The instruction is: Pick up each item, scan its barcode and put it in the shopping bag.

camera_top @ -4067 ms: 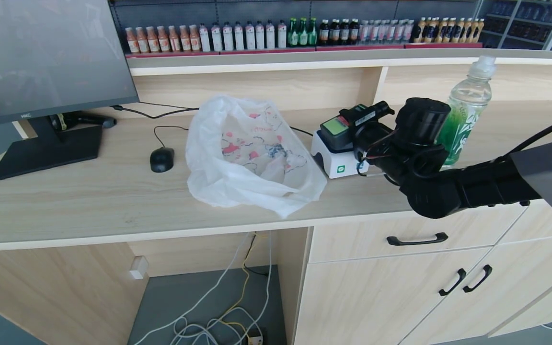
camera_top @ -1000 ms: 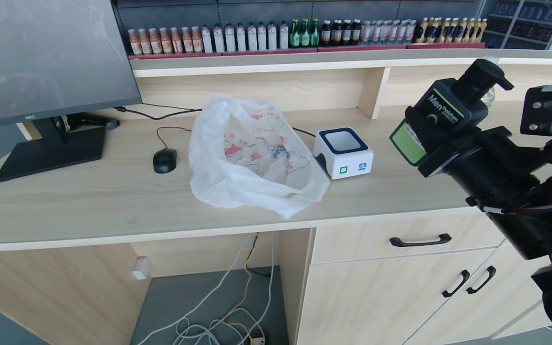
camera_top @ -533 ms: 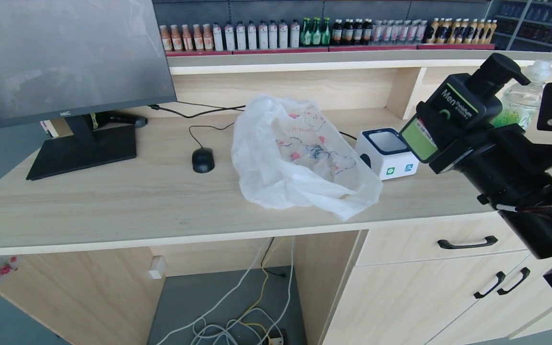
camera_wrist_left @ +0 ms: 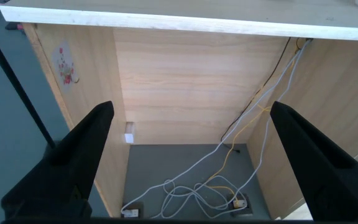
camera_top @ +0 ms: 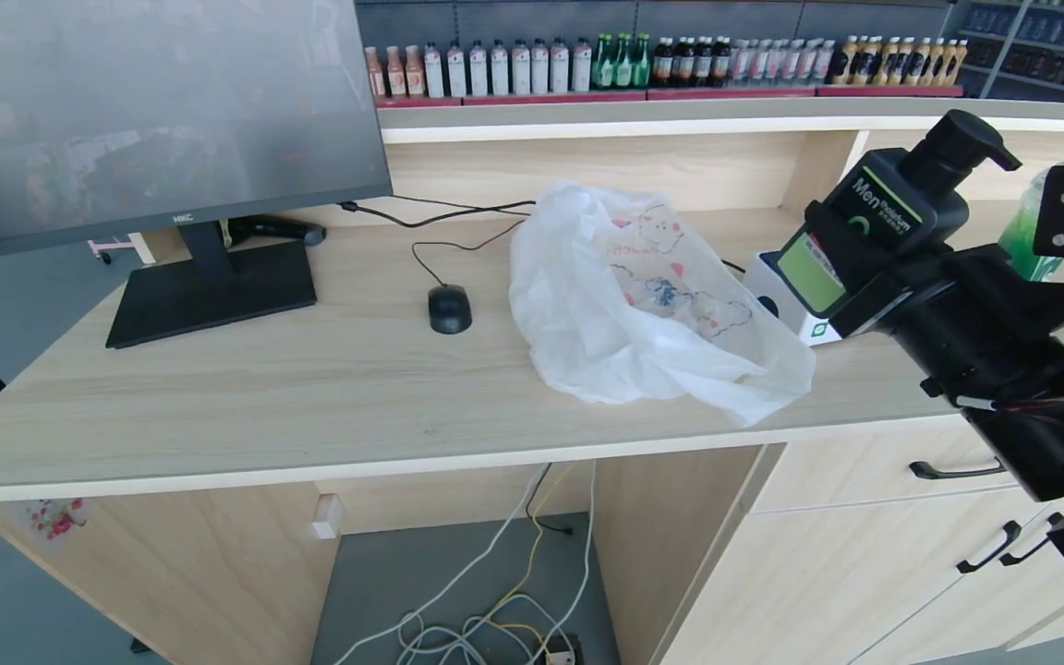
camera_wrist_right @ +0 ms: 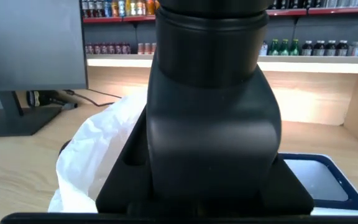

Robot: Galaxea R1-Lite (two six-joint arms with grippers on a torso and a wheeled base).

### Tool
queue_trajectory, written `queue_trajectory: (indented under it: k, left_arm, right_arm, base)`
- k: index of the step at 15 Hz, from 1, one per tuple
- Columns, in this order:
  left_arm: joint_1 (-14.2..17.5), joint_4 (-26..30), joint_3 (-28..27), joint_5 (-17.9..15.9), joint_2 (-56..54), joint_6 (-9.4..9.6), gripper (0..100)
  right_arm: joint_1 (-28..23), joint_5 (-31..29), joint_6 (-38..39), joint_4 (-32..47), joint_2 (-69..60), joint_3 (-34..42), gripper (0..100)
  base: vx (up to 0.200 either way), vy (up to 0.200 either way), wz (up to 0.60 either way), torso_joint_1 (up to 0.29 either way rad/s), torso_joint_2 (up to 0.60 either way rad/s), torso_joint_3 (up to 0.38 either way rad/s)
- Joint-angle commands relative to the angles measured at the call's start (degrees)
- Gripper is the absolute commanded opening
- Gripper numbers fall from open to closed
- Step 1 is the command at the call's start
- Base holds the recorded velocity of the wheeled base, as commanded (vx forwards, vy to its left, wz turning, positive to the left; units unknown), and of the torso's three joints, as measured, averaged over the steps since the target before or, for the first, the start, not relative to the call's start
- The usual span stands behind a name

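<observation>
- Shop checkout: pale wooden counter (camera_top: 310,388), with a row of shelf bottles (camera_top: 661,63) along the back wall.
- Bag (camera_top: 643,314): white film with cartoon print, slumped on the counter near its front edge, mouth gaping upward. Whether anything is inside cannot be told through the folds.
- Scanner (camera_top: 777,291): white cube with a dark rim, just beside the bag on its right, partly hidden behind the pump bottle.
- Pump bottle (camera_top: 883,222): black with a green label, tilted, held in the air above the counter's right end, just right of the bag.
- Right gripper (camera_top: 897,286): jaws clenched on the pump bottle's lower body.
- Green bottle (camera_top: 1026,240): stands behind the right arm.
- Monitor (camera_top: 153,111) at the left; mouse (camera_top: 450,308) between it and the bag.
- Right wrist view: the pump bottle (camera_wrist_right: 210,112) looms close, with the bag (camera_wrist_right: 98,162) and the scanner's window (camera_wrist_right: 319,180) beyond it.
- Left wrist view: left gripper (camera_wrist_left: 191,162) at about counter level, jaws spread wide and holding nothing, facing the recess with loose cables (camera_wrist_left: 197,186) on the floor.
</observation>
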Motion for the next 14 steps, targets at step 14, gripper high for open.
queue_trajectory:
  k: [14]
  left_arm:
    - [0.0,0.0,0.0,0.0,0.0,0.01,100]
  right_arm:
    - [2.31,-1.73,6.42,30.73,7.31,-28.2,0]
  base:
    - [0.0,0.0,0.0,0.0,0.0,0.0]
